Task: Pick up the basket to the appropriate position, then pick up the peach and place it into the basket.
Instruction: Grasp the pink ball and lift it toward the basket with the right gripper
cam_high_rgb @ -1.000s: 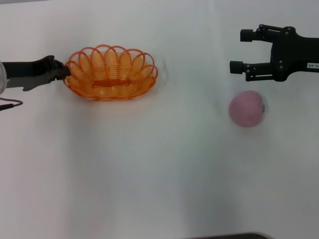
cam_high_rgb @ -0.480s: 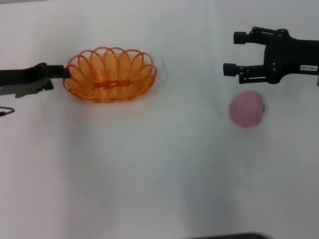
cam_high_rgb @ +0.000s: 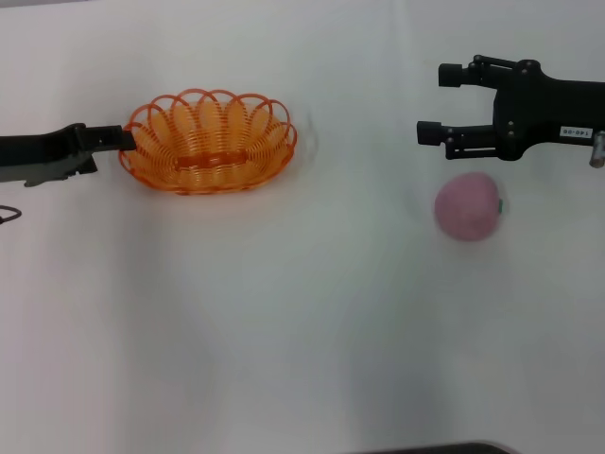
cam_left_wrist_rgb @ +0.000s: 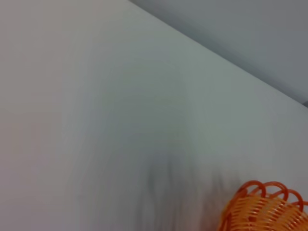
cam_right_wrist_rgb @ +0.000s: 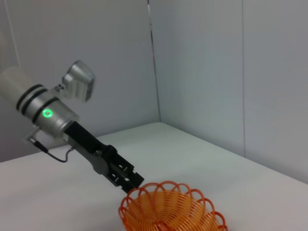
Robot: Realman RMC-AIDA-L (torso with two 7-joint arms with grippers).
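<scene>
The orange wire basket sits on the white table at the back left; part of its rim shows in the left wrist view. My left gripper reaches in from the left and is opening at the basket's left rim. The right wrist view shows the left gripper at the edge of the basket. The pink peach lies on the table at the right, untouched. My right gripper hovers just behind the peach, open, with nothing between its fingers.
The white table stretches bare between basket and peach and across the whole front. Grey walls rise behind the table in the right wrist view. A dark edge shows at the bottom of the head view.
My right gripper has slid a little to the left, staying open behind the peach. The left arm has turned and thinned in view at the basket's rim, and the basket has shifted slightly.
</scene>
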